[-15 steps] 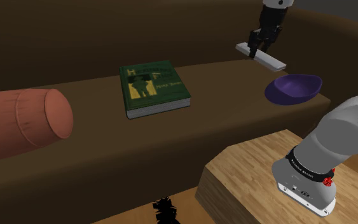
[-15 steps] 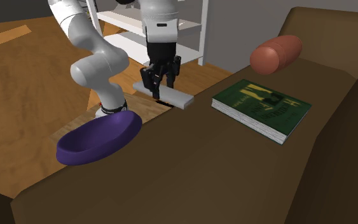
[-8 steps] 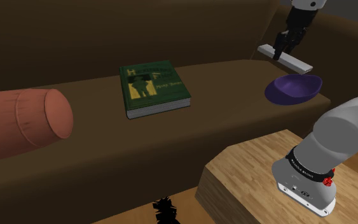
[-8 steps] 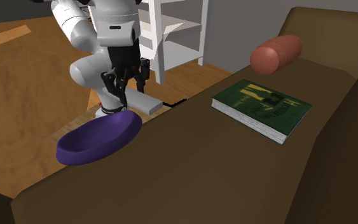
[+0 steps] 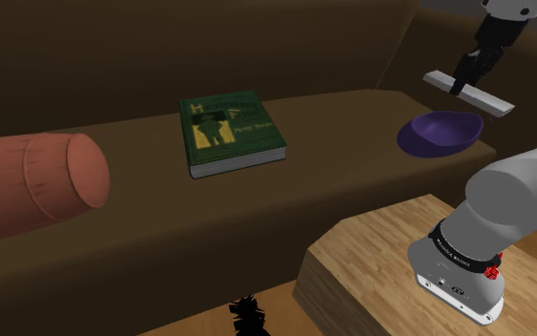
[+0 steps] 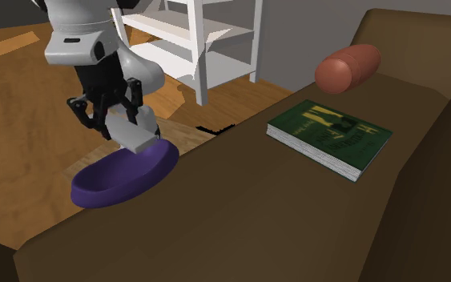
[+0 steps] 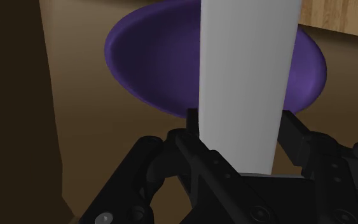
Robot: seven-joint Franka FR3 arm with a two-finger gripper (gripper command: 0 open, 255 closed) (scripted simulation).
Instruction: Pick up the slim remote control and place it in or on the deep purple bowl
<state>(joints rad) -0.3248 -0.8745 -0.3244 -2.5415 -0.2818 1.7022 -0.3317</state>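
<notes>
My black tool [image 5: 467, 78], pinching the slim white remote [image 5: 493, 99], has moved it right above the deep purple bowl [image 5: 438, 135], so I think letting go comes next.

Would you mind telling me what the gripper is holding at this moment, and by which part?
The gripper holds the slim pale grey remote control, clasped across its long edges a little off the middle, above the purple bowl.
</notes>
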